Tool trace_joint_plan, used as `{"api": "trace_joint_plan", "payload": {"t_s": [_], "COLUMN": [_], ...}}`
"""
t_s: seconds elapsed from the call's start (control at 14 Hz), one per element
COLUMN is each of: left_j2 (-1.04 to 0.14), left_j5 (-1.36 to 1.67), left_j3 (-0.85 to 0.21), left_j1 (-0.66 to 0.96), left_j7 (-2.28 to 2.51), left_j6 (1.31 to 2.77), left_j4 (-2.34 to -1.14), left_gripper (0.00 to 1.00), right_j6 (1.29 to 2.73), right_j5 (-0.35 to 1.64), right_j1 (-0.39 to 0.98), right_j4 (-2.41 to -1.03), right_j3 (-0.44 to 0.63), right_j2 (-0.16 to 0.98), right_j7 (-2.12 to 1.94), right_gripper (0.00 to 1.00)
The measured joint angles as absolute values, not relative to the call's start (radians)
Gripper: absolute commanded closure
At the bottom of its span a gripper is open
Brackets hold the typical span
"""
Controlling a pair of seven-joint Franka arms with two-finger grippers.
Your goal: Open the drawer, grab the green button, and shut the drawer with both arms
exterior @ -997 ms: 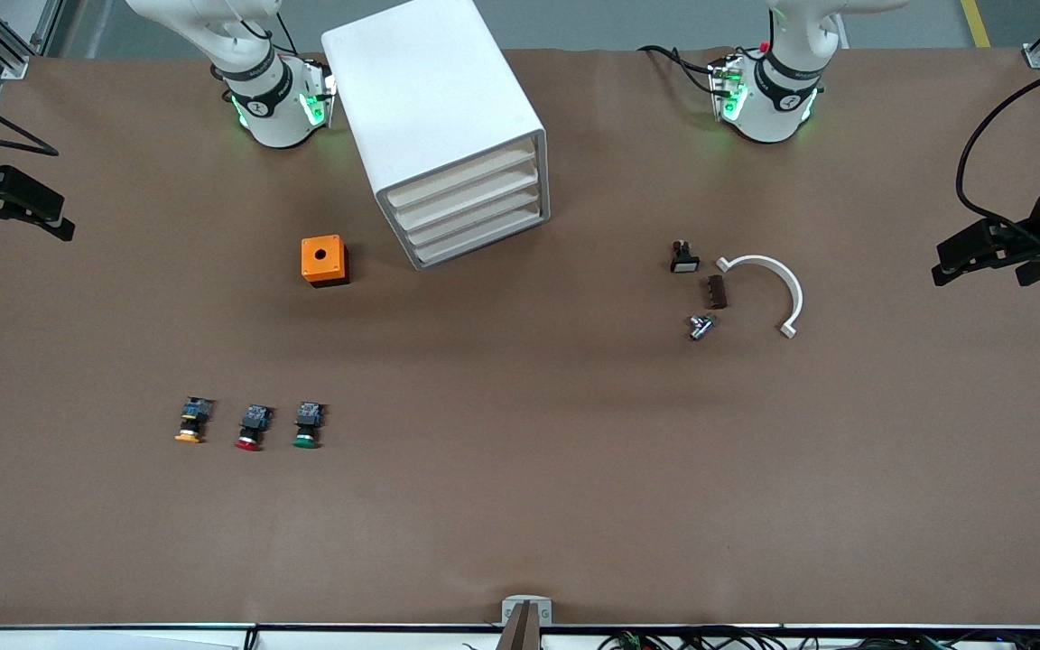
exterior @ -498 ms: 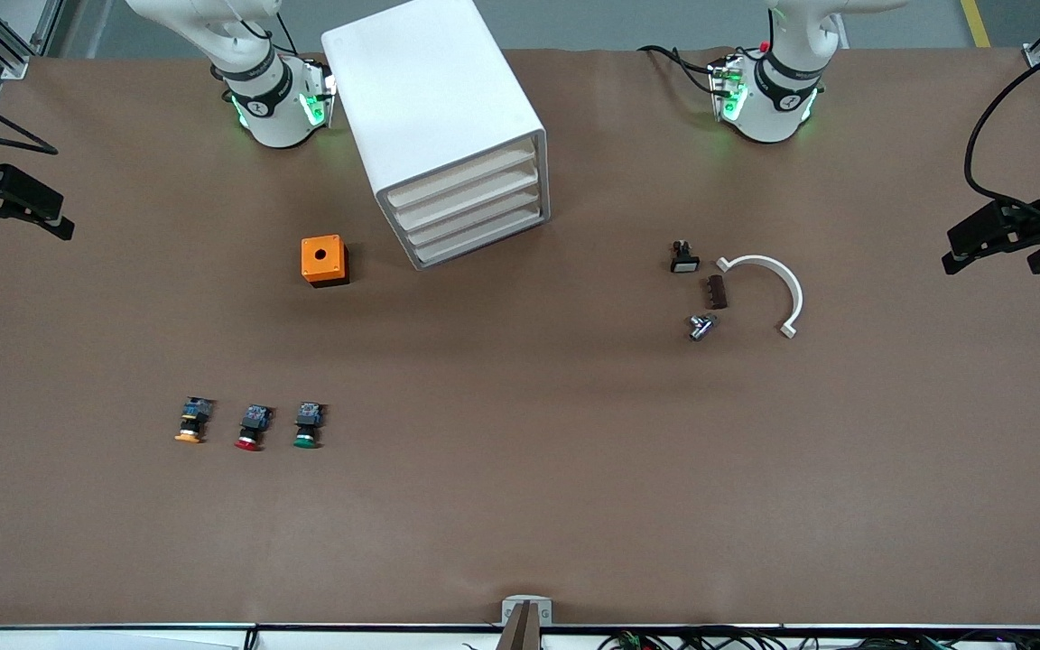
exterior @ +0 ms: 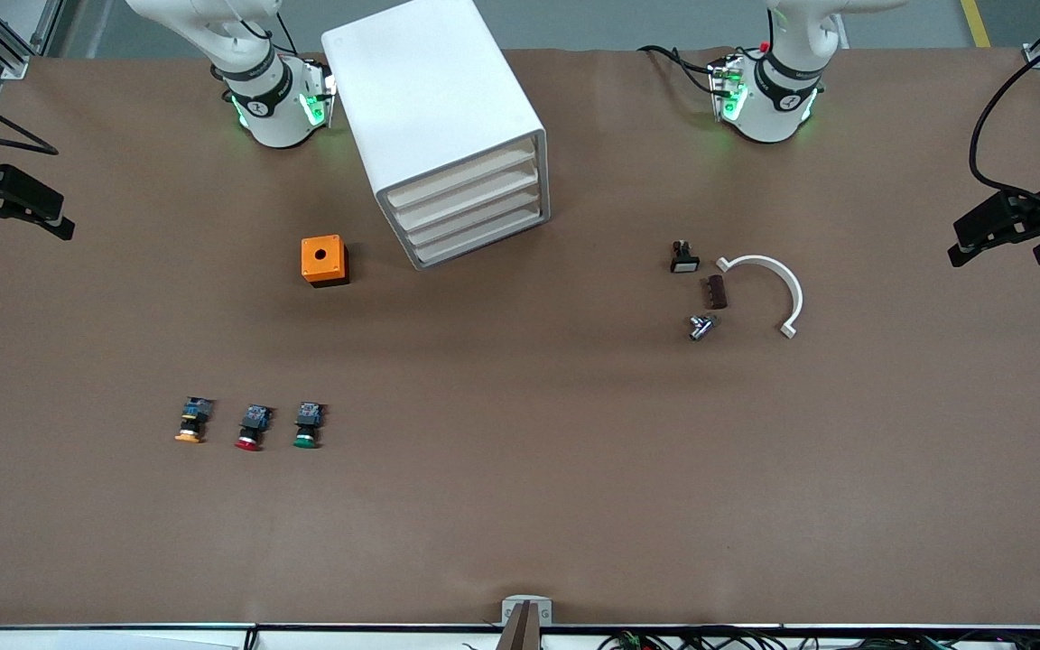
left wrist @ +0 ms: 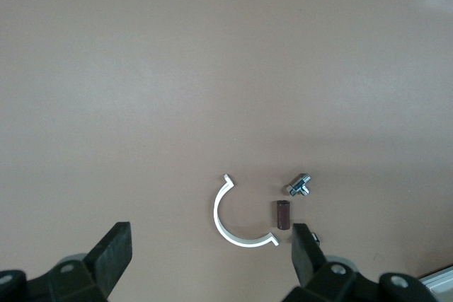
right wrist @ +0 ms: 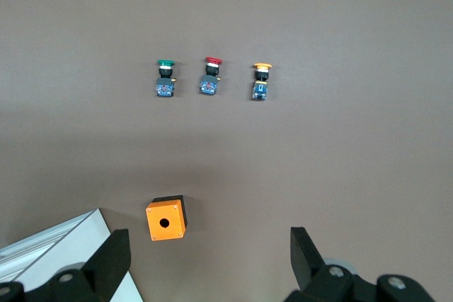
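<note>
The white cabinet (exterior: 434, 108) stands between the two arm bases; its four alike drawers (exterior: 470, 206) are all pushed in. The green-capped button (exterior: 306, 426) lies on the table nearer the camera, toward the right arm's end, and also shows in the right wrist view as the green button (right wrist: 164, 78). My right gripper (exterior: 23, 226) hangs open and empty over the right arm's end of the table, right gripper (right wrist: 210, 252) wide apart. My left gripper (exterior: 998, 253) hangs open and empty over the left arm's end, left gripper (left wrist: 210, 249) above bare table.
A red-capped button (exterior: 251, 428) and an orange-capped one (exterior: 192, 422) lie beside the green one. An orange box with a hole (exterior: 324, 260) sits beside the cabinet. A white C-shaped clip (exterior: 768, 284), brown piece (exterior: 717, 292), metal part (exterior: 701, 326) and black switch (exterior: 683, 258) lie toward the left arm's end.
My left gripper has drifted outward toward the left arm's end of the table and toward the bases' side. The right gripper and all objects have stayed put.
</note>
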State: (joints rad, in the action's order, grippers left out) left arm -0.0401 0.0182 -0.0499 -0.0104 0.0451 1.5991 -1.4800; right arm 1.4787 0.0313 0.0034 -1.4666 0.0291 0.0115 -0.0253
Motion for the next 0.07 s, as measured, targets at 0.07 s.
{"api": "trace_joint_plan", "payload": {"t_s": [0.07], "left_j2": [-0.04], "left_j5": [0.018], "left_j3": [-0.05], "left_j1": [-0.01], "left_j7": [0.045], "left_j6": [1.599], "left_j4": [-1.48], "left_gripper": [0.01], "right_j6": [1.479], "right_j5": [0.031], "right_j1": [0.003], "right_j4": [-1.467], "right_j3": [0.029], "right_j2": [0.011], "right_j7": [-0.025], "right_gripper": [0.0]}}
